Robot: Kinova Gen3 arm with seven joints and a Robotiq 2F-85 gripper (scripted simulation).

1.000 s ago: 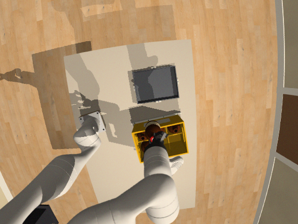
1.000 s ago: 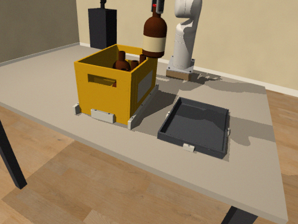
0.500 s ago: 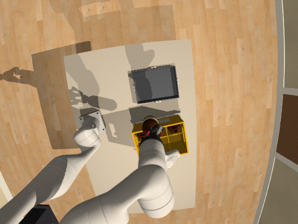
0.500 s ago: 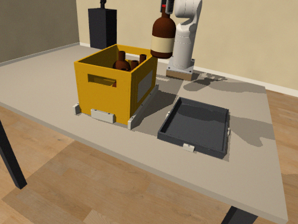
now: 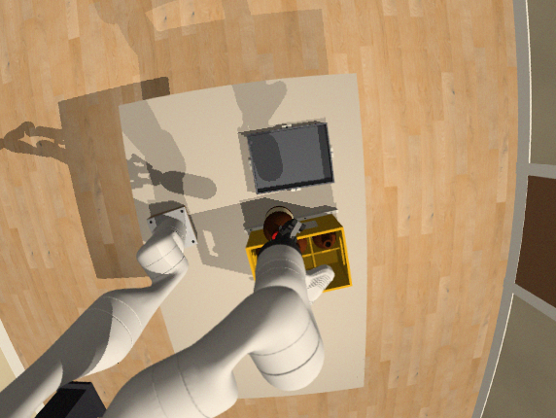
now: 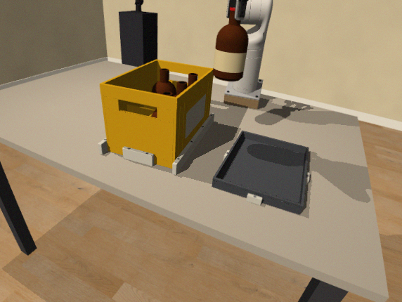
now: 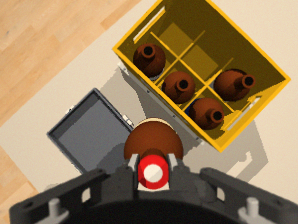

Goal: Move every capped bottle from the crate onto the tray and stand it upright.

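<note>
Yellow rectangular plastic crate (image 5: 347,258) (image 6: 140,131) (image 7: 255,115): four uncapped bottles visible. Right of it, exterior view, black two-finger gripper (image 5: 292,230) (image 6: 236,10) (image 7: 153,163) grips the red-capped brown bottle (image 5: 275,224) (image 6: 230,42) (image 7: 153,140) by its neck, upright, airborne. Likely rigid, slick, perhaps bottom-heavy; neck hold suits. Dark gray tray (image 5: 292,157) (image 6: 260,168) (image 7: 90,135): 4 o'clock from crate.

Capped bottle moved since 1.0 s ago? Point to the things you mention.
Yes. Exterior view: the capped bottle (image 5: 273,225) (image 6: 230,46) (image 7: 152,140) went right, from overlapping the yellow crate's (image 5: 331,223) (image 6: 140,133) (image 7: 250,50) rear right corner to just beyond it.
</note>
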